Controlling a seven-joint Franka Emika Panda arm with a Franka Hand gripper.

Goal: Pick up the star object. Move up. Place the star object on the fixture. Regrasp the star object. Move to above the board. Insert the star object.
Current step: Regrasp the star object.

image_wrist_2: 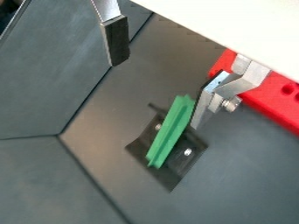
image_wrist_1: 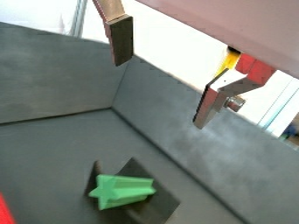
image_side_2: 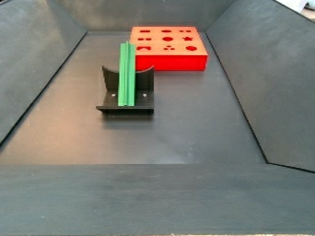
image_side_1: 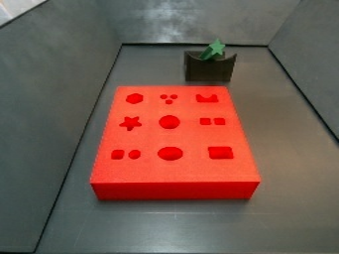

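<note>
End effector wide open, seemingly empty.

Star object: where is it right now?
In both side views the star object rests on the fixture, apart from the board; the open gripper hangs above it, empty.

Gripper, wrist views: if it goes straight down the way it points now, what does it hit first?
Probably the star object lying on the fixture. The open gripper hangs above it; depth is unclear.
</note>
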